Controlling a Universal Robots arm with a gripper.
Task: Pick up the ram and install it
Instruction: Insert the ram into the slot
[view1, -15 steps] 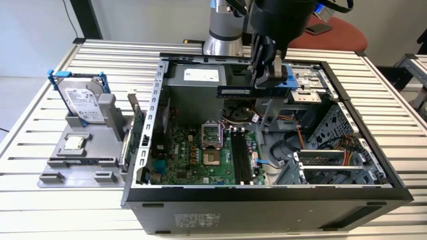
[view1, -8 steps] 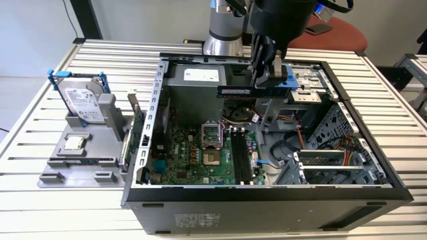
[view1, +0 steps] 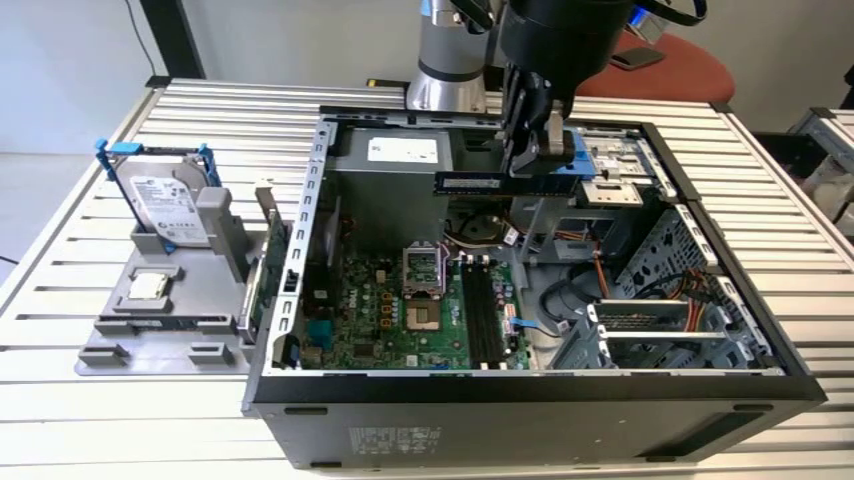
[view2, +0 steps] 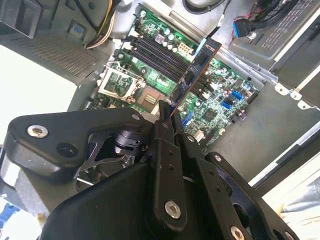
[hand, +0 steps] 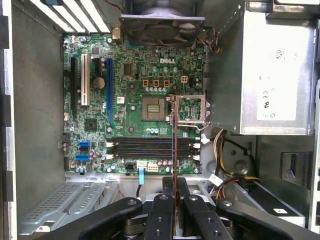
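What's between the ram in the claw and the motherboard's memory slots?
Nothing. In the exterior view the ram, gripped by the claw, hangs above the open case; only air separates it from the memory slots.

We see our arm (view1: 447, 60) as a silver-grey tube with a blue-ringed joint, a glossy black wrist housing (view1: 561, 40) and a looping black cable (view1: 674, 18). Our gripper (view2: 166, 107) is matte black, its angular linkage bars pinned with round silver screws (view2: 172, 209).
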